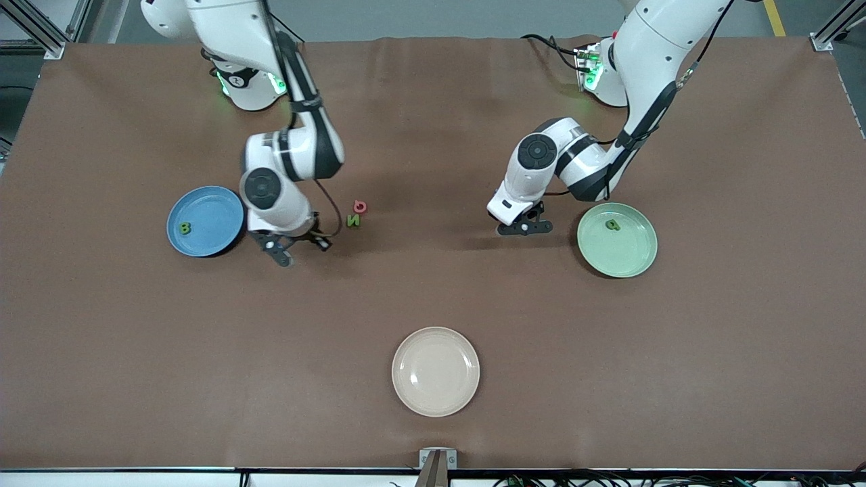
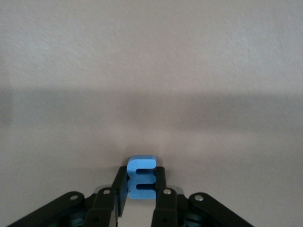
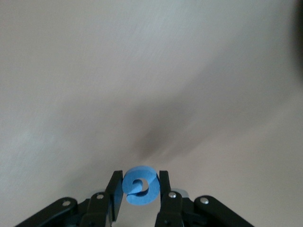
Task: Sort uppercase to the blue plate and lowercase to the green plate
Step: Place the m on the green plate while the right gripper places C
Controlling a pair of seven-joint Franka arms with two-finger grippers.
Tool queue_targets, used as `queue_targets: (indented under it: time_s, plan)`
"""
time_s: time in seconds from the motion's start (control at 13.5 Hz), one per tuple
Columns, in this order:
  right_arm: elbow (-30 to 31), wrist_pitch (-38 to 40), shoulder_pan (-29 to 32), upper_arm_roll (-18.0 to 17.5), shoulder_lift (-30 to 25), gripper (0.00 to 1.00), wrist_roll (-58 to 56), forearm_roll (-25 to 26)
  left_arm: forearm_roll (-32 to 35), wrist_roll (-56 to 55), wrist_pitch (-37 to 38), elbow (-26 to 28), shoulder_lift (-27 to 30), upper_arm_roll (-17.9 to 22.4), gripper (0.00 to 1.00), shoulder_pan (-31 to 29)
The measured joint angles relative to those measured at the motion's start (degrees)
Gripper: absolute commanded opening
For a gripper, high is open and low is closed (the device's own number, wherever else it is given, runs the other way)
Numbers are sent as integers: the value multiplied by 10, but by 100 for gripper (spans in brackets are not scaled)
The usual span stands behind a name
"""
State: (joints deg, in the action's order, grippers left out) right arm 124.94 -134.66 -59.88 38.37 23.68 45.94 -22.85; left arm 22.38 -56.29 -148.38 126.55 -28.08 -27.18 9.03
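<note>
Bare table (image 1: 609, 352) is seen around both. Blue m (image 2: 142, 178) is clamped in left gripper (image 2: 142, 189); blue G (image 3: 140, 185) in right gripper (image 3: 140, 191).

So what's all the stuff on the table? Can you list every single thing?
blue plate: one, toward the right arm's end.
green B: one, on the blue plate.
green plate: one, toward the left arm's end.
green p: one, on the green plate.
cream plate: one, nearest the front camera.
red letter and green N: close together, on the cloth.
left gripper: shut on blue m.
right gripper: shut on blue G.
</note>
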Motion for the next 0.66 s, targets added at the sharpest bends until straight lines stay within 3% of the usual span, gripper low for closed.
queue_targets:
  time_s: [0.37,0.66]
  plan:
    - [67,66,2,128,-123,0,-109,173,8,18,1,1,29,-2,11,-52]
    - [104,72,3,200,-172,0,-191,227,8,86,4,30,54,-39,11,-132]
